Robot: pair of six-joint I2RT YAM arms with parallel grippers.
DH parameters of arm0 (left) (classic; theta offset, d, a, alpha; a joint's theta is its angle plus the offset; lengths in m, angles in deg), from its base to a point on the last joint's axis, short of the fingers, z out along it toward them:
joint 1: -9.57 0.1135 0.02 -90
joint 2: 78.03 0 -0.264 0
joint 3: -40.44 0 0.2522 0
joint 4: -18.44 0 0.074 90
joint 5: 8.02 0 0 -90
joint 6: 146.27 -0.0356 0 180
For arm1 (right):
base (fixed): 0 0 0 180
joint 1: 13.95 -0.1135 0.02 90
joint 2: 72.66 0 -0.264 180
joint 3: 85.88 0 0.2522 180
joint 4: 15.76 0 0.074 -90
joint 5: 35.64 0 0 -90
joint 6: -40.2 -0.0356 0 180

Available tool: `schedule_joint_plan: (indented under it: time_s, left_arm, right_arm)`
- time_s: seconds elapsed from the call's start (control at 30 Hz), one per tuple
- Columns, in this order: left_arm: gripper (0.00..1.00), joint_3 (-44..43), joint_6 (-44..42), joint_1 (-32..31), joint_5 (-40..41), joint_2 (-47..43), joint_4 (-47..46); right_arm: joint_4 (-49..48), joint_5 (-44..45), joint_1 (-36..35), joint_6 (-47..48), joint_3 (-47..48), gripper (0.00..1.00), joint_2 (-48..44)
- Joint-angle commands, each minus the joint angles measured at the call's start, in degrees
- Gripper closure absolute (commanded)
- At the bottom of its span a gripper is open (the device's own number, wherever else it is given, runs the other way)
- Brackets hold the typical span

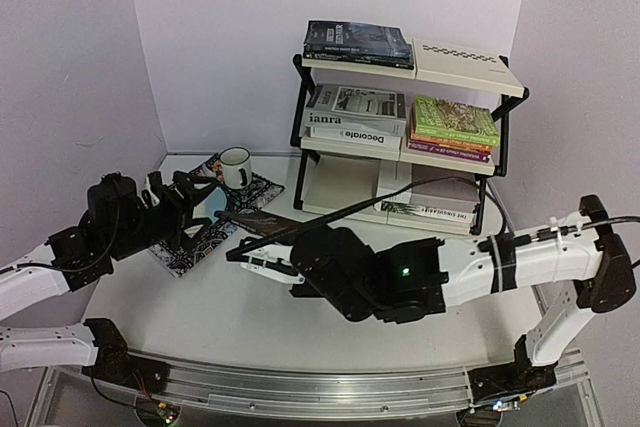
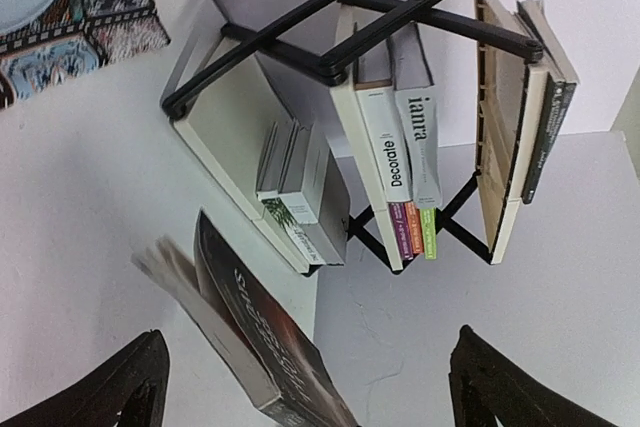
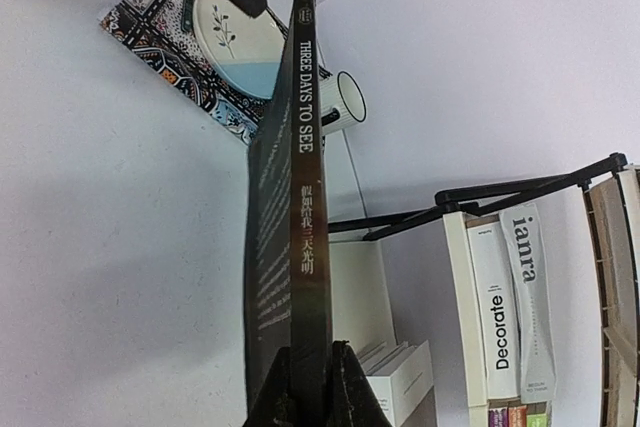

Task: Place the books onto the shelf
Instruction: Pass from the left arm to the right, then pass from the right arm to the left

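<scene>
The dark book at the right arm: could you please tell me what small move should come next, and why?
Probably carry it toward the shelf, whose bottom-left panel is bare: the right gripper has its jaws shut on the dark book, and the left gripper stands open, not touching it.

Mug on placemat, left of shelf

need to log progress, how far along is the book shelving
Done: books sit on all three tiers of the shelf. In hand: right gripper pinches a dark book; left gripper is open, empty. Left: shelving that one; no other loose book shows.
</scene>
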Motion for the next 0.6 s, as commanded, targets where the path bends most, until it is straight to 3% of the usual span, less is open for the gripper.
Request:
schedule_joint_plan:
  time_s: [0.0,0.1,0.2,0.3,0.57]
  left_arm:
    - [0.01,-7.2,-17.6,1.3,0.2,-1.4,5.2]
    - [0.02,-11.7,-31.7,1.3,-1.4,-0.8,7.3]
    - [0.03,-12.9,-45.4,1.3,-11.5,-1.4,4.6]
    - [0.0,-9.9,-57.2,1.3,-25.5,-2.3,-2.4]
    - [0.0,-4.7,-84.6,1.3,-39.3,-1.6,-8.3]
  right_arm:
    - [8.3,-6.6,2.1,-2.5,1.0,1.0,-9.2]
    - [14.3,-9.8,2.7,-2.9,1.9,1.0,-12.6]
    - [21.6,-12.9,4.0,-4.6,3.4,1.0,-15.9]
    - [26.5,-18.6,6.3,-7.6,5.3,1.0,-19.4]
    - [32.7,-31.3,10.4,-11.9,10.2,1.0,-24.4]
